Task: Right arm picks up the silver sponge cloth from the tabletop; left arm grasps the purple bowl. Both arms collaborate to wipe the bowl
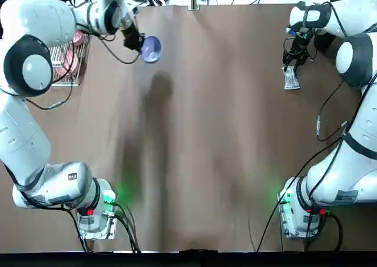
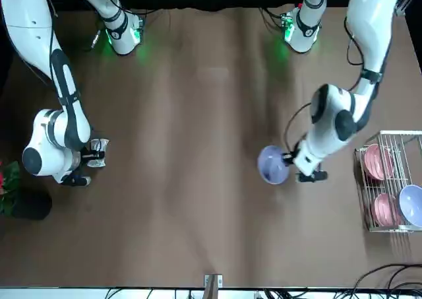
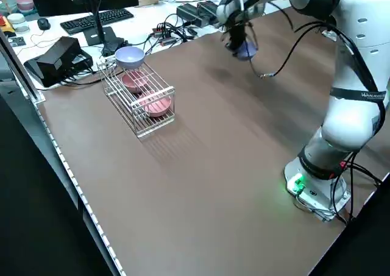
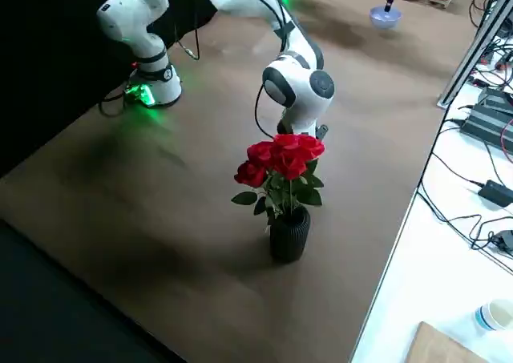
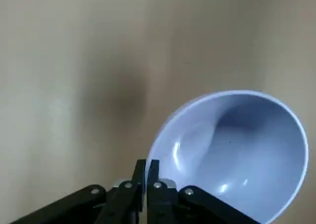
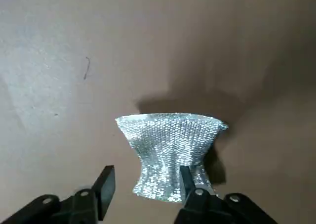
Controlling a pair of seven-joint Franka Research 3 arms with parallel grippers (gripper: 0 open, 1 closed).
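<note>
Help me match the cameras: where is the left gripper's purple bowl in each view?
Top: upper left, purple bowl at left gripper.
Front: just right of centre.
Left side: top, right of centre.
Right side: top right.
Left wrist: lower right.
Right wrist: not in it.
Shared landmark, wrists aside: wire rack.

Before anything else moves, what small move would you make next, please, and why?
I would probably shift the right gripper sideways until its open fingers straddle the silver cloth's narrow waist: one finger overlaps the cloth, the other stands well clear. The left gripper already pinches the purple bowl's rim.
</note>
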